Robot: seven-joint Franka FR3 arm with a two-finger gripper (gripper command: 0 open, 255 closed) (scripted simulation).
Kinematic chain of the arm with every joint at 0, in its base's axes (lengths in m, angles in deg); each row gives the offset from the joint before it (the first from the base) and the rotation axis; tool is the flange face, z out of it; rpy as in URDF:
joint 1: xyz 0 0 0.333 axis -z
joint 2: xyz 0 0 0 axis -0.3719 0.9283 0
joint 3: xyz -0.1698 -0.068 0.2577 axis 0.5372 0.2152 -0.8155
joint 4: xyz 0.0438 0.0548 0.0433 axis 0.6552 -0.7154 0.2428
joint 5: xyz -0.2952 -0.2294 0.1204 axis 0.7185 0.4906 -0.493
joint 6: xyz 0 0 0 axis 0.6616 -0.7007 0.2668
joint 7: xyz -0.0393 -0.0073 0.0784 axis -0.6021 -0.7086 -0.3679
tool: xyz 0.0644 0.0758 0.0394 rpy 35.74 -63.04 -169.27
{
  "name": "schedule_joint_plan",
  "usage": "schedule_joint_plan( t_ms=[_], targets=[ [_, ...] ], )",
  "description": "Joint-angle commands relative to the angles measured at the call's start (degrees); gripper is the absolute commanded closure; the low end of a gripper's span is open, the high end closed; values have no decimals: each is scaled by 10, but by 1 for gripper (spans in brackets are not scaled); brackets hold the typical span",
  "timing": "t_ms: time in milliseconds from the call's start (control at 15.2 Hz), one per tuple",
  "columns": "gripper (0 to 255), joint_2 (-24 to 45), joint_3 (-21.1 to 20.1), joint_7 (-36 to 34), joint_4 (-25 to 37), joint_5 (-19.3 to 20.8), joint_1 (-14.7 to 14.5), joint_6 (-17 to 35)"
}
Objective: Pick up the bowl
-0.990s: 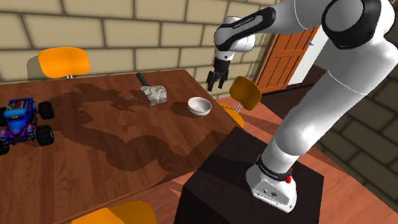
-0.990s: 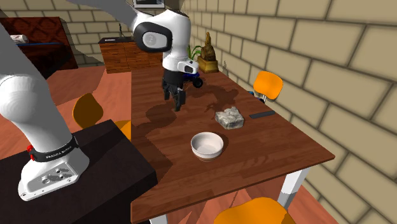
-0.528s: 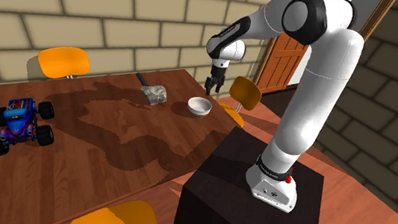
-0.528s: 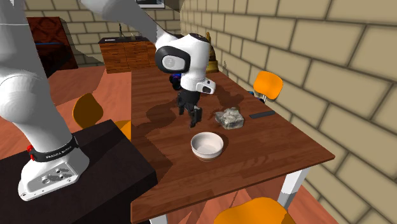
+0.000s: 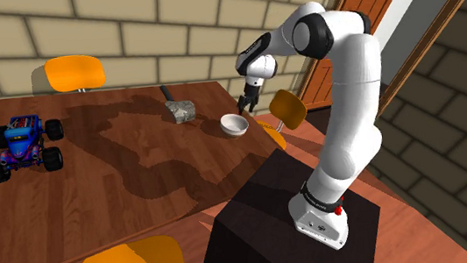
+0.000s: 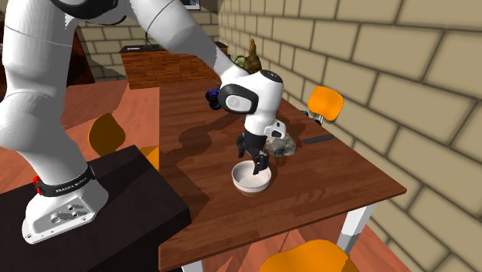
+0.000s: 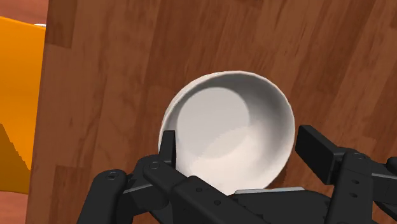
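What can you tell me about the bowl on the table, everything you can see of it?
The bowl is small, round and plain white, smooth inside, with a thin rim and nothing in it. It stands upright on the brown wooden table, near the table's edge. The open gripper hangs just above it, not yet clasping it.

The arm (image 5: pixel 346 133) is built of smooth, rounded white shells, swollen at the bends and joined by dark grey rings (image 5: pixel 313 34) at the joints. Its white foot (image 5: pixel 322 224) flares outward, dotted with small dark bolt holes, and is topped by a black band (image 6: pixel 66 185) carrying pale lettering too small to read. A small red mark (image 5: pixel 342 208) sits beside that band. The gripper (image 7: pixel 238 137) is all black, a blocky, angular body with two flat, square-ended fingers (image 7: pixel 322 150).
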State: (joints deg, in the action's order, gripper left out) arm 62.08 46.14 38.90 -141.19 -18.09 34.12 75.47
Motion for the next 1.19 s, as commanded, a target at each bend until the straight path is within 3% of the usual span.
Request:
schedule_joint_plan(
  t_ms=[0, 330, 924, 990, 1122],
  targets=[
    [0, 45, -8, 18, 40, -16, 19, 0],
    [0, 147, -26, 41, 147, -39, 61, -14],
    [0, 193, -40, 51, 161, -54, 71, 17],
    [255, 193, -40, 51, 162, -54, 71, 16],
    [255, 192, -40, 51, 162, -54, 71, 16]
  ],
)
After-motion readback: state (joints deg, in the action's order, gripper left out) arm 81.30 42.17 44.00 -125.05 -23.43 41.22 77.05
